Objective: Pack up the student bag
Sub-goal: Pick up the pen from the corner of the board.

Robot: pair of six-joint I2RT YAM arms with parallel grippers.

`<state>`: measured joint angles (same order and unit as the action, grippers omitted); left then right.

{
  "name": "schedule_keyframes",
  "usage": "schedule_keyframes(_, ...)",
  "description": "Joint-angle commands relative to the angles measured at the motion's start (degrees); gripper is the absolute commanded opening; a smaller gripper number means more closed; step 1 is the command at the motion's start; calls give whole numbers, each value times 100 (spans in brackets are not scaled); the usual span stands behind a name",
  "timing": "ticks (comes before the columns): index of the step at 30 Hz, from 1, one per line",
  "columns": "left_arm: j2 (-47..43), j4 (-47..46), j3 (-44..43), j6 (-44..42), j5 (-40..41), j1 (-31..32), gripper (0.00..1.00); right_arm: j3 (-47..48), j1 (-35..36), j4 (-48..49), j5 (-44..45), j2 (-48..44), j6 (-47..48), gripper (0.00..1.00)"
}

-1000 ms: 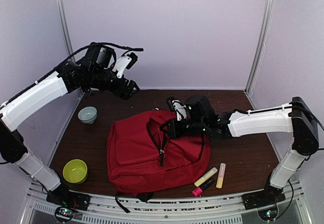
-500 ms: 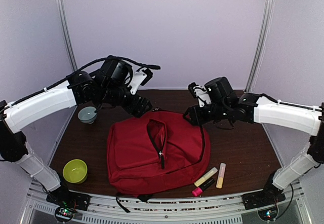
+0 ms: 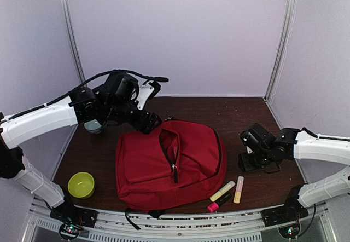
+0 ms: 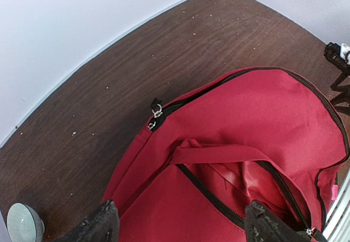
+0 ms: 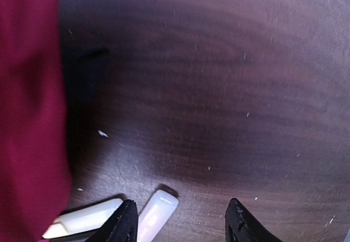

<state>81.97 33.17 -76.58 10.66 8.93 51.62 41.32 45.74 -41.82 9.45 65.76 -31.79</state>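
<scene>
On the dark wooden table (image 3: 251,116), at its middle, the student bag (image 3: 164,160) lay flat, a red backpack with its top toward the far side and a black strap showing at its near edge. A zip opening (image 3: 174,151) ran down its upper face and gaped, with red fabric visible inside. Two metal zip pulls (image 4: 156,110) sat together at about the middle of the bag's far edge. The left gripper (image 3: 147,122) hovered over the bag's far-left corner; in the left wrist view its jaws stood wide apart with only the bag below them, and the left gripper (image 4: 180,223) held nothing. The right gripper (image 3: 252,164) was low over the table just right of the bag, and apart from it. In the right wrist view the right gripper (image 5: 181,223) had its jaws parted about halfway, empty, above bare wood, with a pale highlighter (image 5: 156,214) lying just beside the left fingertip. Three highlighters lay near the bag's near-right corner: a yellow one (image 3: 222,190), a peach one (image 3: 238,189) and a pink and black one (image 3: 217,202). A green bowl (image 3: 81,184) stood at the near left, and a pale blue bowl (image 3: 94,126) at the far left, partly hidden by the left arm.
</scene>
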Motion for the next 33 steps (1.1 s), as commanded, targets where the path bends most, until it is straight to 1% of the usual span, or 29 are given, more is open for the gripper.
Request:
schedule_keyframes(1,-68,-428,177,61,-54,68,82,-283,85,-58,-120,314,-590,56)
schedule_keyframes(4,-63,-489,242,32,-37,69,82,-470,146,237,-579,628,-581,53)
schedule_keyframes(9,53,-498,165,-72,1,68,82,-447,465,216,-748,1125,-509,50)
schedule_keyframes(15,237,-453,6,-149,-1,69,82,-722,596,456,-968,1167,-668,51)
schedule_keyframes(20,335,-341,-92,-211,-1,69,82,-762,702,449,-1119,1219,-698,51)
schedule_keyframes(24,321,-320,-79,-247,21,68,82,-667,787,114,-820,1124,-555,53)
schedule_keyframes(28,315,-314,-68,-274,45,68,82,-249,782,-178,-338,1188,-266,54)
schedule_keyframes(33,196,-302,-4,-324,60,68,82,-33,774,-334,-493,1202,-277,56)
